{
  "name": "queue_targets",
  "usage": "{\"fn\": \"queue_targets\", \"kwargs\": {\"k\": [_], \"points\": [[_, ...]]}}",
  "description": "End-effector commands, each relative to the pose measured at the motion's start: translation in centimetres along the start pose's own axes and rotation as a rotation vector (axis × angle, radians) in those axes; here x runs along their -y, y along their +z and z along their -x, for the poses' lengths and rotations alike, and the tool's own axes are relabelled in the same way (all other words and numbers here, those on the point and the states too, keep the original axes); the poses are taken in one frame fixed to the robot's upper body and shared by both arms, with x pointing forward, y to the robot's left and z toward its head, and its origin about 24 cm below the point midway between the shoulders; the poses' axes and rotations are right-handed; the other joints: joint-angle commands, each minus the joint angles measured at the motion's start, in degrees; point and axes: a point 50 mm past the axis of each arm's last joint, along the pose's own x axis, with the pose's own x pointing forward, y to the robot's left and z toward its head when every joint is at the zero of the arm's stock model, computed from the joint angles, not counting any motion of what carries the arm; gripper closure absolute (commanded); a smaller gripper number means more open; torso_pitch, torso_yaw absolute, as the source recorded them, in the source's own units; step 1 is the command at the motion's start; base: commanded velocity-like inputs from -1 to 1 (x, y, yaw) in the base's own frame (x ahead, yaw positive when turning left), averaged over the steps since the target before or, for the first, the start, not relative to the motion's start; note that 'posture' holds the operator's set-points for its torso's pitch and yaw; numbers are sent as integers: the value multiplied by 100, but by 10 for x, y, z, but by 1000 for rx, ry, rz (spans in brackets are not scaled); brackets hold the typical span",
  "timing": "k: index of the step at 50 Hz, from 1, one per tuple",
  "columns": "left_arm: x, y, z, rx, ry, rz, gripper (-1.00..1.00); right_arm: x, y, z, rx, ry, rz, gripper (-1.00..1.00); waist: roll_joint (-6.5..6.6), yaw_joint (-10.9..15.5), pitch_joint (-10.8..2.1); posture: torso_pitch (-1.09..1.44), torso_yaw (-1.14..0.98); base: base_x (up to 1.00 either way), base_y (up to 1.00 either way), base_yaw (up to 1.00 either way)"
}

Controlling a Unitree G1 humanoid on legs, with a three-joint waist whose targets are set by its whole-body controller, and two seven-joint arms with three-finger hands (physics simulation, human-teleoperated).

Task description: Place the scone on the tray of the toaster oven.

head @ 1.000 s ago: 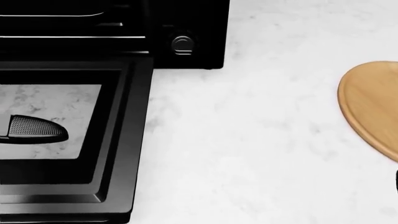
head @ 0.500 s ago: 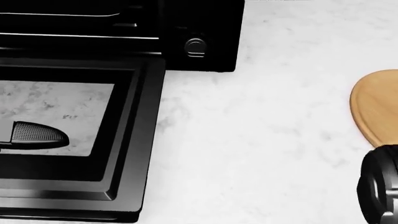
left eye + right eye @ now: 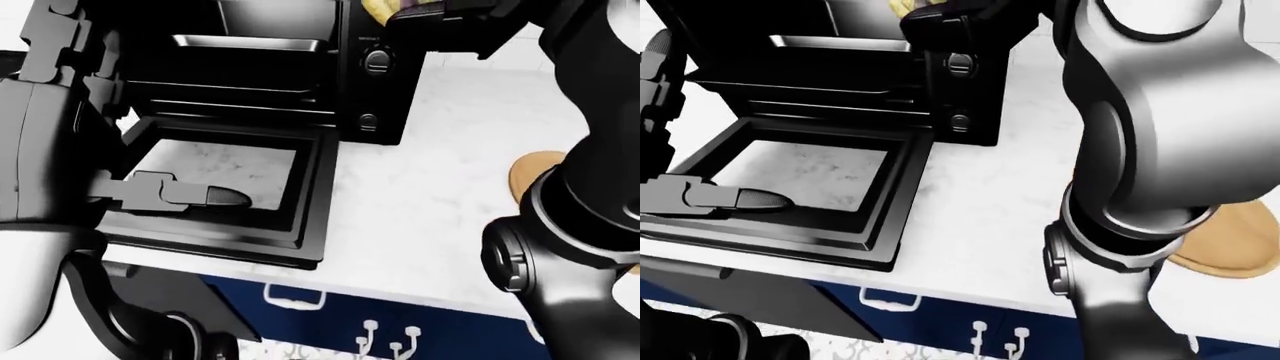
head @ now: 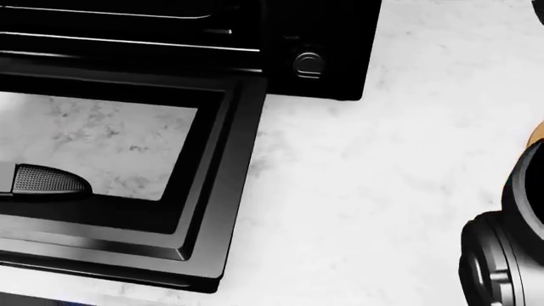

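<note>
The black toaster oven (image 3: 385, 97) stands with its door (image 3: 315, 187) folded down flat on the counter. Its metal tray (image 3: 250, 43) shows inside the cavity, near the top of the left-eye view. The yellowish scone (image 3: 378, 7) is only partly in view at the top edge, just right of the oven's opening, with my right hand (image 3: 425, 15) shut on it at about the height of the tray. My left hand (image 3: 205, 196) lies over the door's glass pane, fingers stretched out and holding nothing. In the head view only its fingertip (image 4: 51, 180) shows.
A round wooden plate (image 3: 1230, 240) lies on the white marble counter (image 4: 365, 191), to the right, mostly behind my right arm (image 4: 510, 255). Two knobs (image 3: 376, 60) sit on the oven's right panel. Blue cabinet fronts with white handles (image 3: 290, 296) run below the counter's edge.
The head view has shifted, so the oven and door now sit further right. My right arm has risen into the view's right edge and covers most of the wooden plate.
</note>
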Motion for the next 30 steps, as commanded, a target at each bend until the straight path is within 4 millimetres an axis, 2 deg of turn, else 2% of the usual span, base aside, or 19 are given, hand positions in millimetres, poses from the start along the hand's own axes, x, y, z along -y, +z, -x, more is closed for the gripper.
{"fn": "queue_targets", "kwargs": {"k": [1, 12, 30], "points": [[-1, 7, 0, 44, 11, -17, -100, 6, 17, 3, 90, -34, 10, 100, 6, 34, -163, 0, 30, 0, 0, 0], [-1, 4, 1, 39, 15, -14, -100, -4, 10, -3, 83, -5, 7, 100, 43, 408, -215, 0, 34, 0, 0, 0], [-1, 2, 2, 34, 15, -14, -100, -7, 1, -12, 72, 3, 9, 100, 40, 974, -276, 0, 41, 0, 0, 0]]}}
